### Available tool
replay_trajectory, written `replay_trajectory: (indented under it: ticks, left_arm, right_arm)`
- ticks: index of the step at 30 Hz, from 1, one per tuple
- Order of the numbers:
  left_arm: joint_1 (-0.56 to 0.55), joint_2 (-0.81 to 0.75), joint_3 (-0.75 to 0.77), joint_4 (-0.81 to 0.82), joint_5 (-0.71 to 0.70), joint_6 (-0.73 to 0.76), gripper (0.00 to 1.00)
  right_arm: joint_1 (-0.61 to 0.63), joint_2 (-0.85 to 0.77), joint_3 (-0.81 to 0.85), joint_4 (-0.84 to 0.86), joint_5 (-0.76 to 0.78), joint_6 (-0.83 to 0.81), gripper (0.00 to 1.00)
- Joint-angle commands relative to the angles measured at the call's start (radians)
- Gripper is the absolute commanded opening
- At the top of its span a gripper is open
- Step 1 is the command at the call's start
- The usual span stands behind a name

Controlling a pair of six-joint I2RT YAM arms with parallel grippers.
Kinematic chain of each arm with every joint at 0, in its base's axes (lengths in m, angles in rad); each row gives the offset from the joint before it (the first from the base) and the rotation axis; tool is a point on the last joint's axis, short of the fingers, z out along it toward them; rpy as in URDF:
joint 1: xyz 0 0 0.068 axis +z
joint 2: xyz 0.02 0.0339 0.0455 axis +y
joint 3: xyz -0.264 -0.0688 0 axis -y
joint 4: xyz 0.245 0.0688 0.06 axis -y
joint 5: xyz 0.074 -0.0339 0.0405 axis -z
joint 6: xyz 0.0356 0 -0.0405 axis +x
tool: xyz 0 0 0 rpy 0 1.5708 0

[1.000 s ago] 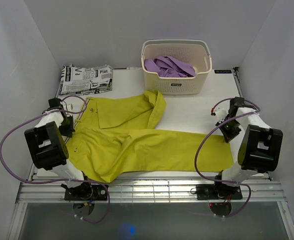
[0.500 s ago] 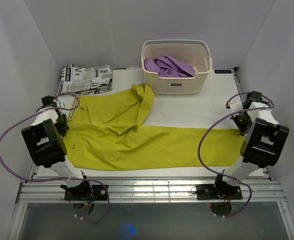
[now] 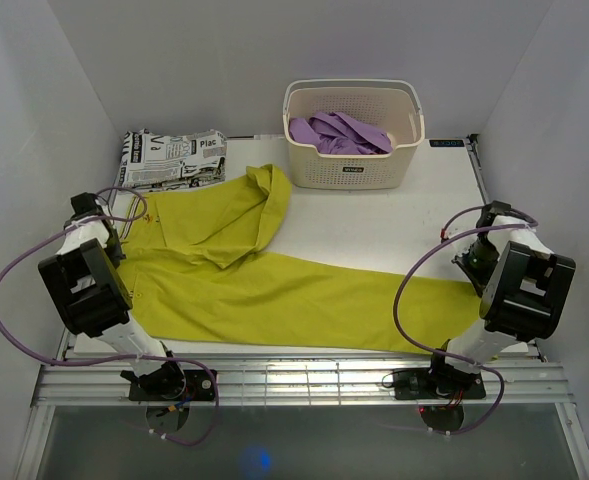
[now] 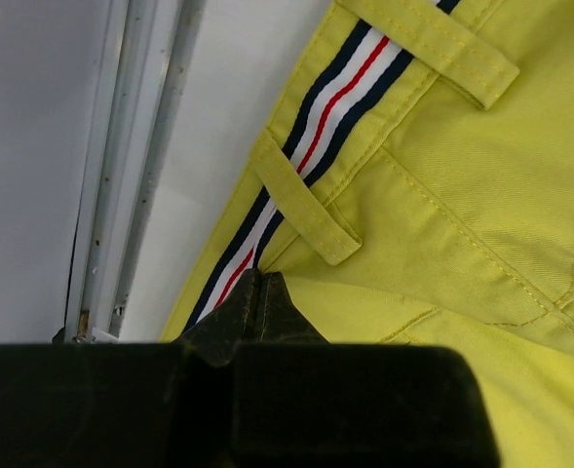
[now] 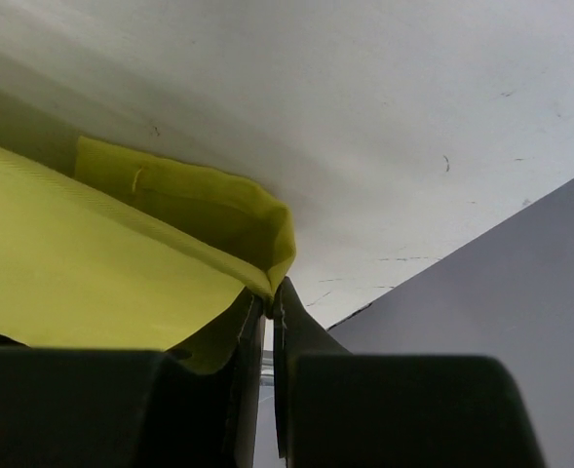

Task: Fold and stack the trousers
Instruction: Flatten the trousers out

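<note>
Yellow trousers (image 3: 274,290) lie spread on the white bench (image 3: 394,225), with the waist at the left edge. One leg runs flat along the near side, all the way to the right. The other leg is folded back toward the far side, its end bunched just left of the basket (image 3: 354,150), near it but apart.

Left arm (image 3: 84,285): left jaws are closed, pinching the waistband edge. In the left wrist view the tips meet right on the fabric, beside a belt loop (image 4: 304,200). The striped lining (image 4: 311,127), navy, white and red, shows along the band.

Right arm (image 3: 519,290): right jaws are closed on the hem (image 5: 184,195) of the long leg at the bench's right edge. In the right wrist view the hem corner is turned up and clamped between the tips, slightly off the surface.

The cloth between the two arms looks fairly flat, with a few creases.

The basket stands at the far middle with purple cloth (image 3: 336,132) inside. A folded newsprint-pattern cloth (image 3: 171,158) lies at the far left corner, just beside the folded-back leg.
</note>
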Motion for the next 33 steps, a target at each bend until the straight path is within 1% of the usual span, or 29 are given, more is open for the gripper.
replay_trajectory:
  ticks: [1, 3, 4, 5, 8, 9, 11, 13, 14, 16, 17, 19, 20, 21, 23, 24, 26, 27, 29, 30, 31, 32, 33]
  left_arm:
    - [0.034, -0.056, 0.028, 0.053, -0.075, 0.020, 0.00]
    - [0.034, -0.061, 0.028, 0.044, -0.053, 0.025, 0.00]
    - [0.034, -0.061, 0.034, 0.026, -0.020, 0.025, 0.00]
    - [0.034, -0.061, 0.037, 0.017, -0.004, 0.025, 0.00]
    - [0.034, -0.056, 0.045, -0.017, 0.045, 0.033, 0.00]
    - [0.034, -0.056, 0.045, -0.022, 0.045, 0.031, 0.00]
    - [0.034, -0.056, 0.045, -0.025, 0.053, 0.037, 0.00]
    - [0.034, -0.059, 0.045, -0.031, 0.056, 0.036, 0.00]
    - [0.034, -0.061, 0.048, -0.034, 0.060, 0.037, 0.00]
    - [0.034, -0.064, 0.052, -0.039, 0.062, 0.037, 0.00]
    - [0.034, -0.064, 0.054, -0.039, 0.065, 0.037, 0.00]
    - [0.033, -0.062, 0.060, -0.048, 0.067, 0.034, 0.00]
    - [0.033, -0.059, 0.063, -0.049, 0.073, 0.033, 0.00]
    - [0.033, -0.056, 0.066, -0.056, 0.074, 0.030, 0.00]
    - [0.033, -0.053, 0.068, -0.059, 0.079, 0.028, 0.00]
    - [0.033, -0.051, 0.069, -0.065, 0.090, 0.026, 0.00]
    - [0.033, -0.047, 0.069, -0.069, 0.097, 0.025, 0.00]
    - [0.033, -0.044, 0.068, -0.074, 0.106, 0.026, 0.00]
    - [0.033, -0.041, 0.068, -0.077, 0.111, 0.023, 0.00]
    - [0.031, -0.035, 0.068, -0.079, 0.116, 0.023, 0.00]
    - [0.030, -0.033, 0.069, -0.080, 0.123, 0.020, 0.00]
    - [0.028, -0.033, 0.071, -0.080, 0.125, 0.020, 0.00]
    - [0.025, -0.031, 0.072, -0.083, 0.128, 0.017, 0.00]
  right_arm:
    - [0.002, -0.001, 0.033, 0.041, 0.073, 0.003, 0.08]
    - [0.031, 0.024, 0.113, 0.009, 0.032, 0.069, 0.08]
    - [0.043, 0.027, 0.138, -0.024, 0.018, 0.089, 0.08]
    - [0.078, 0.022, 0.168, -0.037, -0.001, 0.106, 0.08]
    - [0.150, -0.014, 0.175, -0.086, -0.042, 0.154, 0.08]
    - [0.208, -0.022, 0.167, -0.103, -0.059, 0.166, 0.08]
    - [0.270, -0.044, 0.156, -0.140, -0.108, 0.215, 0.08]
    - [0.377, -0.047, 0.155, -0.160, -0.140, 0.276, 0.08]
    - [0.441, -0.044, 0.159, -0.176, -0.181, 0.298, 0.08]
    - [0.499, -0.033, 0.178, -0.192, -0.235, 0.342, 0.08]
    - [0.552, -0.016, 0.182, -0.203, -0.281, 0.385, 0.08]
    - [0.601, 0.019, 0.194, -0.207, -0.330, 0.420, 0.08]
    - [0.643, 0.033, 0.196, -0.210, -0.384, 0.445, 0.08]
    - [0.663, 0.048, 0.195, -0.221, -0.407, 0.454, 0.24]
    - [0.695, 0.090, 0.191, -0.236, -0.485, 0.456, 0.34]
    - [0.697, 0.094, 0.190, -0.255, -0.508, 0.450, 0.45]
    - [0.695, 0.078, 0.201, -0.272, -0.544, 0.428, 0.57]
    - [0.695, 0.061, 0.208, -0.290, -0.545, 0.396, 0.64]
    - [0.675, 0.001, 0.242, -0.307, -0.532, 0.369, 0.69]
    - [0.659, -0.017, 0.260, -0.313, -0.524, 0.353, 0.70]
    - [0.639, -0.047, 0.277, -0.324, -0.521, 0.344, 0.70]
    - [0.578, -0.056, 0.299, -0.328, -0.518, 0.335, 0.70]
    - [0.542, -0.061, 0.337, -0.333, -0.510, 0.324, 0.69]
